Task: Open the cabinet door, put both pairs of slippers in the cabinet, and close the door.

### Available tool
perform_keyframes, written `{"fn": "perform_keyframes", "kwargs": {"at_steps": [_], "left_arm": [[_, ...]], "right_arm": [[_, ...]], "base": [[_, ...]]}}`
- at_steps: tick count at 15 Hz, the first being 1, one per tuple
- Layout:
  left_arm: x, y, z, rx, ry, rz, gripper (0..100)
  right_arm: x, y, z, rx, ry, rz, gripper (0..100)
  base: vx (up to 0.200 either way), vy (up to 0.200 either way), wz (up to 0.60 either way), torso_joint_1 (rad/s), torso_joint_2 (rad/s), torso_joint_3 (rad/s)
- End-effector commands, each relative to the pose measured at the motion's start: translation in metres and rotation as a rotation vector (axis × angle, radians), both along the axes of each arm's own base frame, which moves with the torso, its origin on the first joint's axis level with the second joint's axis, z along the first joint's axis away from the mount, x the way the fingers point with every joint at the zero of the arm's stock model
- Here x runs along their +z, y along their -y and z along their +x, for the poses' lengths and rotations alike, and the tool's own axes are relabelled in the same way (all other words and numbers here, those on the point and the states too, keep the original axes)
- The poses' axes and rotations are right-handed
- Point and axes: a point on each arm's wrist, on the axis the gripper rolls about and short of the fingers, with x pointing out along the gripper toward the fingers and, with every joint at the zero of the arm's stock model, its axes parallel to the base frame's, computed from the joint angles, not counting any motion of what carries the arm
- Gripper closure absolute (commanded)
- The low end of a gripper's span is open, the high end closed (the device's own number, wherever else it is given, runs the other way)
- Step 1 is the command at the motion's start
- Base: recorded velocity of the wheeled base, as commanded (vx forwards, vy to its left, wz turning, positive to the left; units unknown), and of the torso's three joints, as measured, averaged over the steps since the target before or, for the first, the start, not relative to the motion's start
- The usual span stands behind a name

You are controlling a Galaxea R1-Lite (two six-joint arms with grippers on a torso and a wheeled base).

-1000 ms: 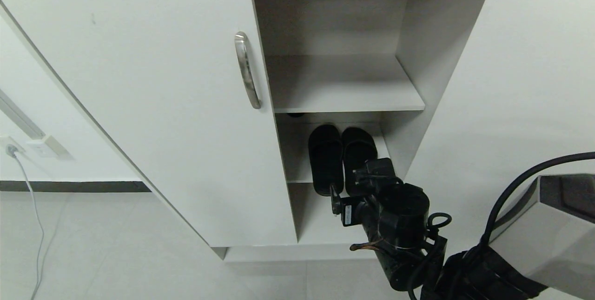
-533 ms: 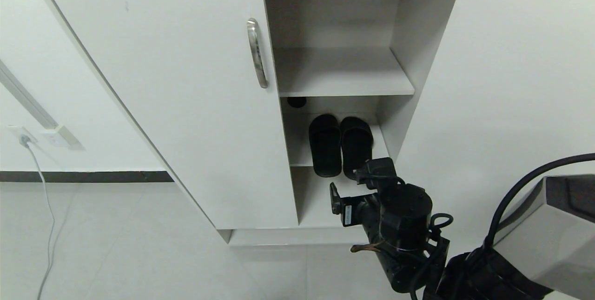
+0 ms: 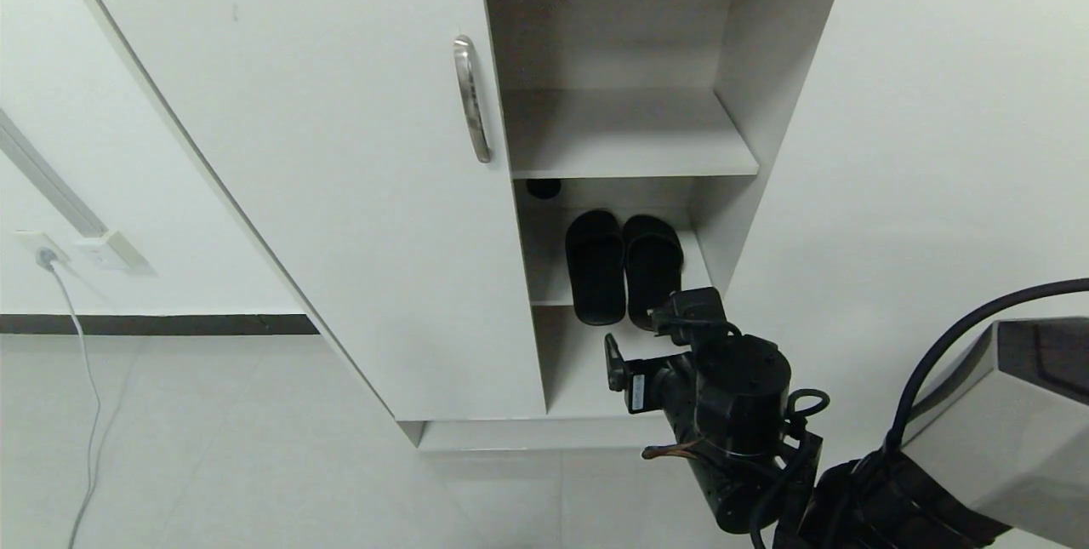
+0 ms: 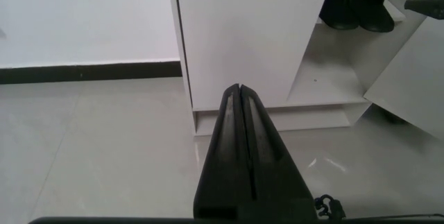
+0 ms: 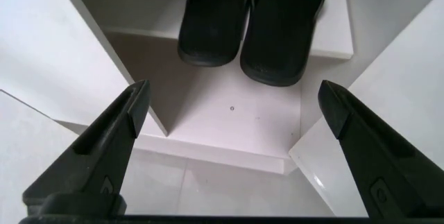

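Right tool [image 3: 651, 334] is positioned before the open bay of the cabinet [image 3: 612, 21], fingers spread. One pair of black slippers [image 3: 624, 264] lies side by side on the middle shelf [image 3: 543, 266] just beyond the tool, heels overhanging its front edge. Open door [image 3: 919, 149] to the tool's right; shut door [image 3: 323, 174] with handle [image 3: 472, 98] to its left.

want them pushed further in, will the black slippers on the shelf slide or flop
The black slippers look moulded from foam or rubber, so probably light and slightly bendy, not floppy. Lying flat on the smooth shelf, they should slide. Their heels overhang its edge, so a downward knock might tip them.
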Motion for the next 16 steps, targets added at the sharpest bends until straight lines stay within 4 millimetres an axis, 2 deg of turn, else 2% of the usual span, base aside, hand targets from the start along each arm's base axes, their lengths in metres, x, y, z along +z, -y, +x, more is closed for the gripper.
{"fn": "perform_keyframes", "kwargs": {"at_steps": [1,7,15,16], "left_arm": [[0.0,0.0,0.0001,0.0,-0.001,0.0,100],[0.0,0.0,0.0001,0.0,-0.001,0.004,100],[0.0,0.0,0.0001,0.0,-0.001,0.003,100],[0.0,0.0,0.0001,0.0,-0.001,0.004,100]], "right_arm": [[-0.001,-0.0005,0.0001,0.001,-0.002,-0.002,0],[-0.0021,-0.0003,-0.0001,-0.001,-0.003,-0.004,0],[-0.0018,-0.0008,-0.0003,0.001,-0.002,-0.006,0],[-0.0015,-0.0009,-0.0003,0.003,0.002,-0.013,0]], "base": [[0.0,0.0,0.0,0.007,0.0,0.144],[0.0,0.0,0.0,0.001,0.0,0.183],[0.0,0.0,0.0,-0.001,0.0,0.008],[0.0,0.2,0.0,-0.002,0.0,0.002]]}}
